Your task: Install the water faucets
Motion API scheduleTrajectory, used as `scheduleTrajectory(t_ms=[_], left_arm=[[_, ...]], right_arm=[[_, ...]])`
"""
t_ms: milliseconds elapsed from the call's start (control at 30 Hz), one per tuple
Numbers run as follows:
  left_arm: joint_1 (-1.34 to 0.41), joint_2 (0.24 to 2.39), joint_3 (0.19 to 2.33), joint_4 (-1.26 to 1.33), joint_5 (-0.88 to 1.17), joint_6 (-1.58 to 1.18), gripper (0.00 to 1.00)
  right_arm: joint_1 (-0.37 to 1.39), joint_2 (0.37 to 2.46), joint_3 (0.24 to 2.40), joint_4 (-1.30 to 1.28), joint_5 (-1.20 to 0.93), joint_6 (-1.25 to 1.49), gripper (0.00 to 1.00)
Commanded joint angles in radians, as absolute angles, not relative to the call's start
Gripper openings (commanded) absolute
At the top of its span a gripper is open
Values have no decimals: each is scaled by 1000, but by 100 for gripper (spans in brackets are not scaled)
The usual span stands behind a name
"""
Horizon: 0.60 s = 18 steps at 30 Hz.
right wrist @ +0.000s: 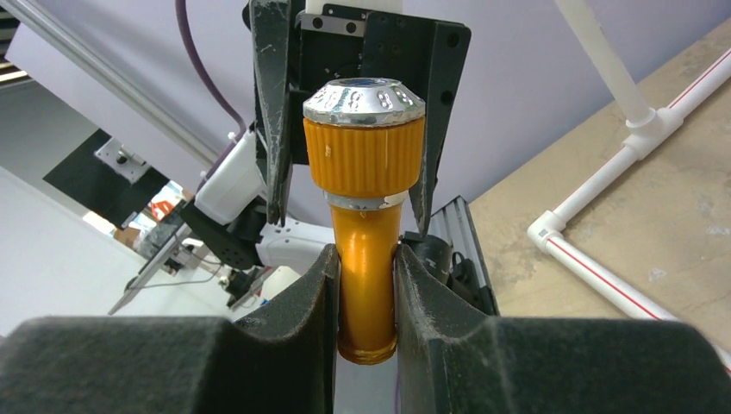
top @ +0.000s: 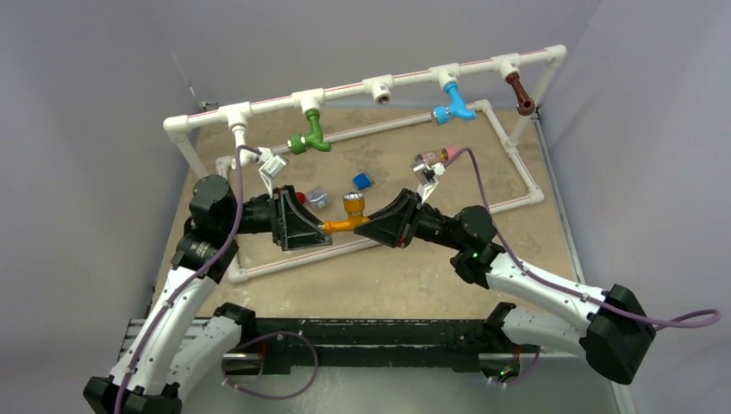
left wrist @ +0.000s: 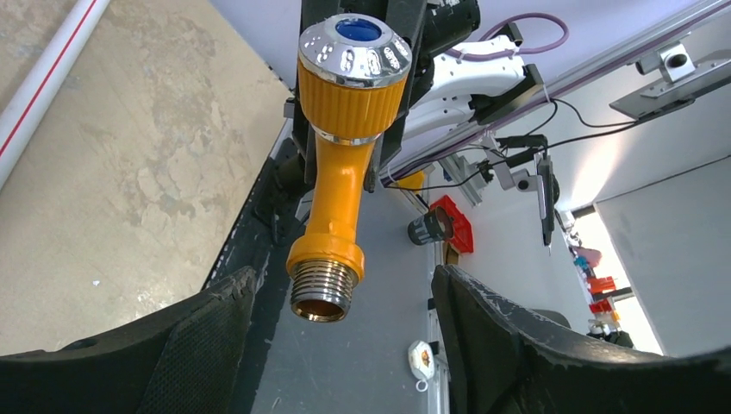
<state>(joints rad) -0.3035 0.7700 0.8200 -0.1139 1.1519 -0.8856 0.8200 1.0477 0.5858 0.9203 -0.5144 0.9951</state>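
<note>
Pinching orange faucet between right fingers

High overview, facing wrist close-ups share faucet

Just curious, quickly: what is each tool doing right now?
Left tool: open, holding nothing.
Right tool: closed on the orange faucet.

Five faucets: orange, green, blue, brown, white. Five tees along top pipe. One pink cylinder. One small blue cube.
</note>
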Motion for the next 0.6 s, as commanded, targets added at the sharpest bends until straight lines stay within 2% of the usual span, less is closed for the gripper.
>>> scheduleTrajectory(t_ms=[0,200,333,467,500,567], left_arm=[[-305,761,799,-18,1139,-951,73],[-305,760,756,69,1120,-1022,65],[-305,761,731,117,1127,-1057,52],[-305,762,726,124,1131,-1059,30],[-305,764,724,122,1134,-1052,17],[-306,768,726,108,1133,-1041,0]], right_arm=[[827,1068,638,1023,-470,1037,0],[852,1104,643,1053,-454,1052,0],[856,1106,626,1072,-426,1071,0],[865,1112,603,1098,-404,1093,0],[867,1115,599,1106,-405,1096,0],[868,1119,595,1108,-411,1094,0]])
